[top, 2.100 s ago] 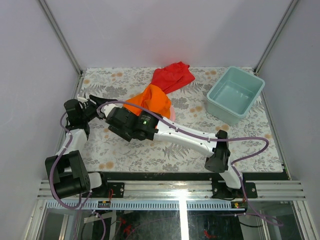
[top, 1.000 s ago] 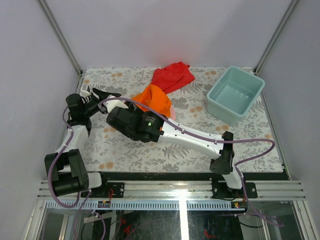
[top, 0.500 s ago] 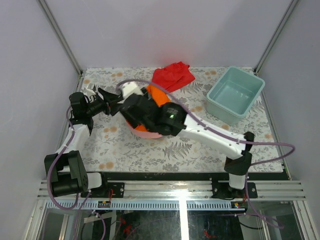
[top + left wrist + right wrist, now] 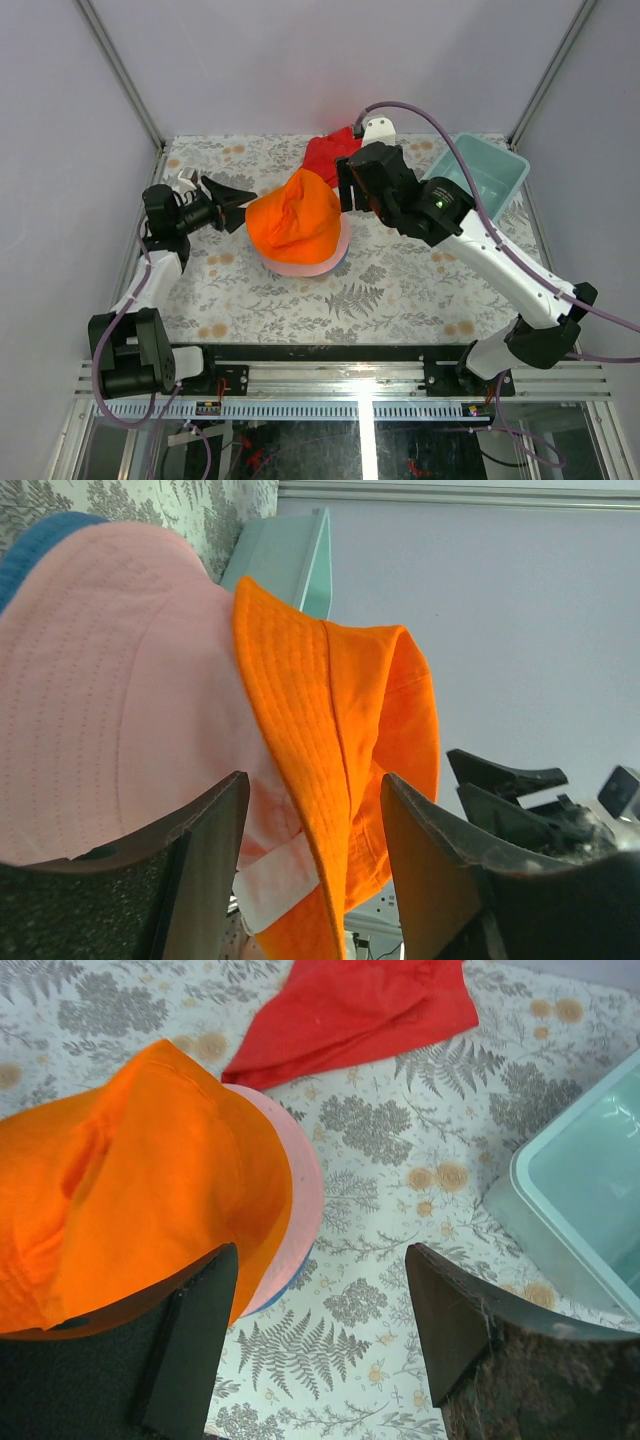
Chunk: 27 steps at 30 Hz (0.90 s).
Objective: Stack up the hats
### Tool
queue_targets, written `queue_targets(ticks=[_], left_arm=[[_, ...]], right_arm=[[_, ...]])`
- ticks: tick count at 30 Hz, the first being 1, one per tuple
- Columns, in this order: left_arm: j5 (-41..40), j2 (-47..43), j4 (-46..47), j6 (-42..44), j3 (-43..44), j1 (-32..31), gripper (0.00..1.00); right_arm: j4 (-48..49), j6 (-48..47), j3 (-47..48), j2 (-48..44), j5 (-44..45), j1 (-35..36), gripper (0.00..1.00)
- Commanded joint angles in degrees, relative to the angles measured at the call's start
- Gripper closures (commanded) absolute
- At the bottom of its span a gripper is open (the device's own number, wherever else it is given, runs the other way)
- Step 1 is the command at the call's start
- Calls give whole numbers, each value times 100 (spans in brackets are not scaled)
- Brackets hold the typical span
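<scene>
Stack: orange hat [image 4: 292, 222] on top of pink hat [image 4: 318, 262]; blue hat [image 4: 40, 540] edge showing beneath; mid-desk [image 4: 400, 290]; grey hat not seen
Left claw [image 4: 312, 780]: fingers apart, holding nothing; just beside the orange brim's left edge
Right claw [image 4: 320, 1255]: fingers apart, empty; above the stack's far-right side, near the red cloth [image 4: 345, 155]
Hazard 1: orange crown creased and leaning, probably not seated square; a nudge could slide it off
Hazard 2: left claw so near the brim; a sideways or closing move could snag fabric and drag all 3 hats
</scene>
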Motion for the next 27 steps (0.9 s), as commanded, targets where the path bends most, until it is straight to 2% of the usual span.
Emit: queue_targets(ticks=[1,10,12,14,22,27], left_arm=[[113,-293,284,-304,-130,-68,45],[-16,-473,271,-453,-176,-147,45],[-77,-472,313,-497,-217,-185,48],[-133,-470,364,-546,-269,-242,56],[-368,-451,667,-701,-499,-357,98],[-344,-33,1087,-661,-604,-361,100]], right_arm=[[176,245,-206,-38,-165,-145,25],[251,279,-479,-29,-419,-318,25],[260,306,-544,-66,-455,-363,25],[286,326,-621,-110,-463,-402,25],[384,445,-1136,-339,-569,-644,25],[746,634,-1656,-586,-1623,-1177,25]])
